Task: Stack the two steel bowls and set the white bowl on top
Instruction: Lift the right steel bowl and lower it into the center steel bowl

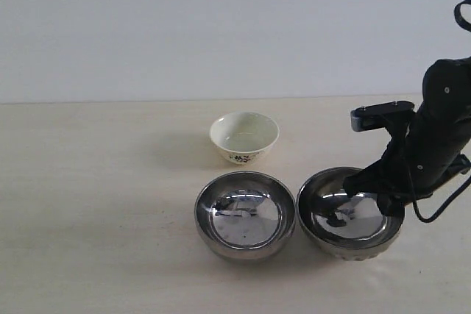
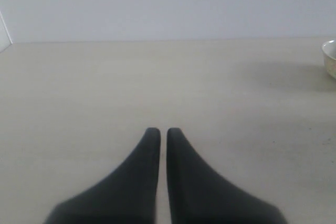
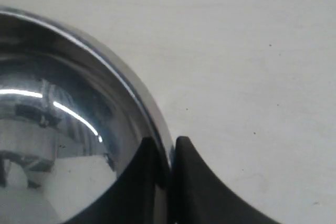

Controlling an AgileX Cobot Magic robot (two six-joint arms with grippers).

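You're at a robot test bench, prob. a lab. Signs: black robot arm (image 1: 434, 130) w/ loose cable over a plain pale table (image 1: 88, 240); blank grey-white wall (image 2: 168, 3) ahead of the left jaws; staged props, i.e. steel bowl (image 3: 63, 129) w/ rim between the right jaws, second steel bowl (image 1: 245, 215) just beside, white bowl (image 1: 244, 136) beyond.

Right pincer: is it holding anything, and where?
The right pincer grips the right steel bowl by its rim, one finger inside, one outside. Left pincer holds nothing.
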